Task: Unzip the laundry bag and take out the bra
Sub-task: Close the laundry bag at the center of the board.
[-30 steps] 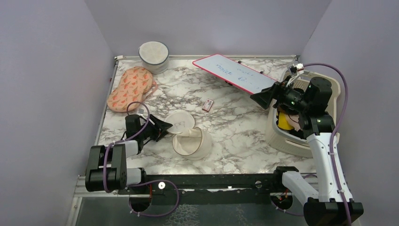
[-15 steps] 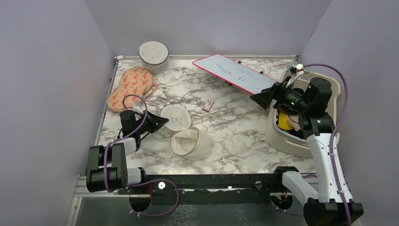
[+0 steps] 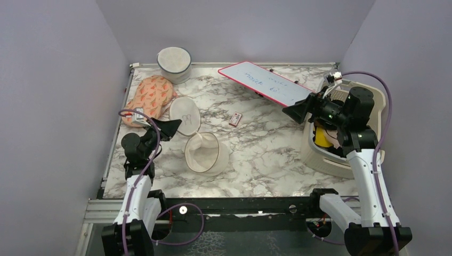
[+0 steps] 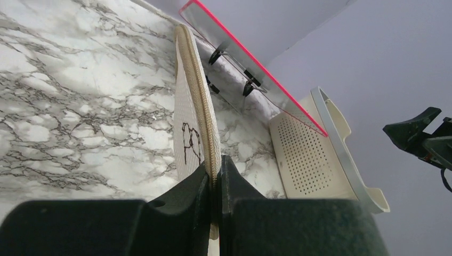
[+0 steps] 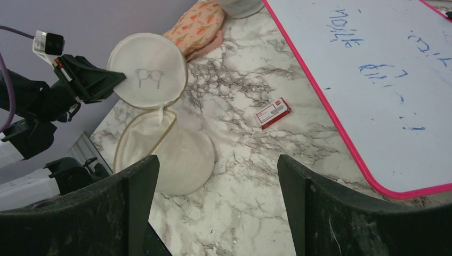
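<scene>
The laundry bag lies unzipped in two round halves joined by a strip. The upper half [image 3: 185, 114], with the black spectacles mark [image 5: 147, 77], is lifted on edge. The lower half [image 3: 205, 154] rests on the marble table like an open bowl. My left gripper [image 3: 169, 128] is shut on the upper half's zip edge [image 4: 205, 122] and holds it above the table; in the left wrist view the gripper [image 4: 215, 169] has both jaws pressed on the zip. I cannot make out the bra apart from the cream mesh. My right gripper [image 3: 296, 111] hangs open and empty, high over the table's right side, and its own view [image 5: 218, 162] looks down on the bag.
An orange-patterned peach pouch [image 3: 149, 98] lies just behind the lifted half. A round cream container [image 3: 174, 63] stands at the back left. A pink-edged whiteboard [image 3: 266, 82] leans at the back. A small red-white box [image 3: 235, 118] lies mid-table. A cream basket [image 3: 373, 96] with yellow clothing [image 3: 321, 136] stands right.
My left arm has risen and swung back and left, lifting the marked half up and away from the lower half. The lower half slid slightly left. The right arm has not moved.
</scene>
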`<state>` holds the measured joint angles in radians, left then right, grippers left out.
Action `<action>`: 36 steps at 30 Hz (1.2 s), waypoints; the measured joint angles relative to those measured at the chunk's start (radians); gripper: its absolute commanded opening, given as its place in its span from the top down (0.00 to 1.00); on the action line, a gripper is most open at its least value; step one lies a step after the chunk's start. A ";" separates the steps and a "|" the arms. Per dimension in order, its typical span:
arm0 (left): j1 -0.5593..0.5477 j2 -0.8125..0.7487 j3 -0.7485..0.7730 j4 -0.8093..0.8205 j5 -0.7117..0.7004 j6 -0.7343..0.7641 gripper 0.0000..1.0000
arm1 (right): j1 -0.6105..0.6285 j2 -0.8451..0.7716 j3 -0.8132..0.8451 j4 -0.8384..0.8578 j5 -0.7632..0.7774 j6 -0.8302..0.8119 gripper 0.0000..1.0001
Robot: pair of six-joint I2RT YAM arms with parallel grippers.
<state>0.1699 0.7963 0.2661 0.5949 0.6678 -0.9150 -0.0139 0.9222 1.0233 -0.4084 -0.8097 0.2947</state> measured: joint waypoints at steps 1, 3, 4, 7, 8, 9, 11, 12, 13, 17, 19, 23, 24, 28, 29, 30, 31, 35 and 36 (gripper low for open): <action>0.000 -0.012 -0.002 0.001 -0.002 0.015 1.00 | 0.002 0.003 0.000 0.000 0.000 0.000 0.20; -0.001 -0.021 -0.003 0.001 -0.003 0.040 1.00 | 0.003 0.010 0.000 0.000 0.000 0.000 0.20; -0.006 -0.026 -0.005 0.001 -0.003 0.059 1.00 | 0.007 0.013 0.000 0.000 0.000 0.000 0.20; -0.023 -0.037 -0.011 0.031 -0.005 0.086 1.00 | 0.023 0.022 0.003 -0.006 0.000 -0.001 0.20; -0.030 -0.037 -0.018 0.055 -0.005 0.089 1.00 | 0.035 0.027 0.006 -0.011 0.000 -0.001 0.20; -0.037 -0.036 -0.026 0.079 -0.005 0.092 1.00 | 0.050 0.031 0.009 -0.014 0.001 -0.001 0.20; -0.056 -0.029 -0.039 0.131 -0.003 0.101 1.00 | 0.090 0.045 0.021 -0.024 0.004 -0.003 0.20; -0.067 -0.025 -0.040 0.146 -0.002 0.108 1.00 | 0.116 0.054 0.027 -0.028 0.007 -0.004 0.20; -0.078 -0.022 -0.040 0.162 0.002 0.118 1.00 | 0.149 0.063 0.034 -0.034 0.011 -0.005 0.20; -0.126 -0.021 -0.040 0.210 0.035 0.178 1.00 | 0.321 0.122 0.064 -0.040 0.039 0.010 0.20; -0.148 -0.024 -0.040 0.219 0.051 0.213 1.00 | 0.425 0.170 0.082 -0.038 0.086 0.045 0.20; -0.190 -0.059 -0.040 0.221 0.076 0.291 1.00 | 0.555 0.272 0.096 0.013 0.142 0.171 0.20; -0.200 -0.073 -0.040 0.218 0.080 0.313 1.00 | 0.573 0.296 0.094 0.037 0.144 0.213 0.20; -0.228 -0.114 -0.040 0.192 0.098 0.391 1.00 | 0.596 0.360 0.092 0.131 0.159 0.359 0.19; -0.231 -0.117 -0.040 0.185 0.101 0.403 1.00 | 0.598 0.373 0.103 0.136 0.170 0.388 0.19; -0.234 -0.119 -0.040 0.180 0.103 0.414 1.00 | 0.600 0.391 0.123 0.140 0.185 0.418 0.19; -0.237 -0.119 -0.040 0.174 0.103 0.421 1.00 | 0.603 0.406 0.143 0.147 0.196 0.440 0.18; -0.246 -0.122 -0.040 0.157 0.103 0.448 1.00 | 0.612 0.458 0.218 0.214 0.194 0.443 0.16; -0.250 -0.123 -0.040 0.153 0.104 0.454 1.00 | 0.618 0.470 0.229 0.254 0.188 0.404 0.15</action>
<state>-0.0803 0.6735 0.2256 0.7479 0.7715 -0.4606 0.6041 1.3926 1.2526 -0.1547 -0.6220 0.6983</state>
